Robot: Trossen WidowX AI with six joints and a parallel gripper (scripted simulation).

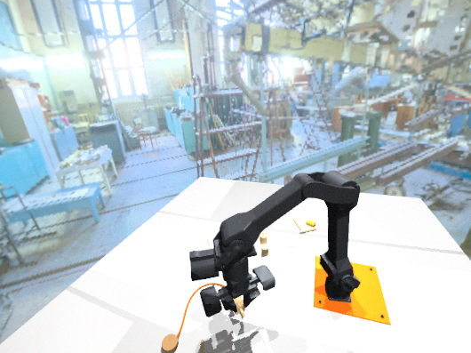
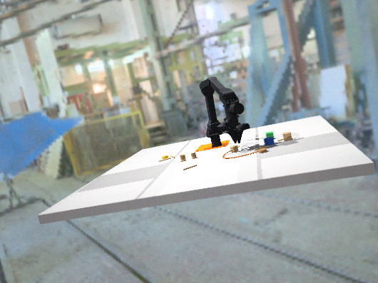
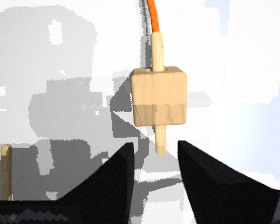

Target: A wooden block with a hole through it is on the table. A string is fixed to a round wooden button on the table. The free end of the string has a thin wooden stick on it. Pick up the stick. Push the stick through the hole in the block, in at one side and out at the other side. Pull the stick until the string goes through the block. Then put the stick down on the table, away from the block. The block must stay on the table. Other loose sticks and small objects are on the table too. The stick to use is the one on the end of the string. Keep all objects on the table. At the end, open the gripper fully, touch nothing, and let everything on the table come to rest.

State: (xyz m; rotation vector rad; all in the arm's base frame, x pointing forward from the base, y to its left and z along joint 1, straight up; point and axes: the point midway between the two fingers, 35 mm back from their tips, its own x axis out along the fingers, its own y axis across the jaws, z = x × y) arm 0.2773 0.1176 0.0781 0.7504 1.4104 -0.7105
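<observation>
White table (image 1: pixel 147 260) (image 2: pixel 214 178) (image 3: pixel 245 65) amid industrial clutter

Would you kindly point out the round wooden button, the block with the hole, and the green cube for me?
round wooden button (image 1: pixel 170 342) (image 2: pixel 262 151): top and exterior views, top face
block (image 3: pixel 159 92) (image 2: pixel 234 148): wrist and exterior views, side
green cube (image 2: pixel 269 135): exterior view, side
</observation>
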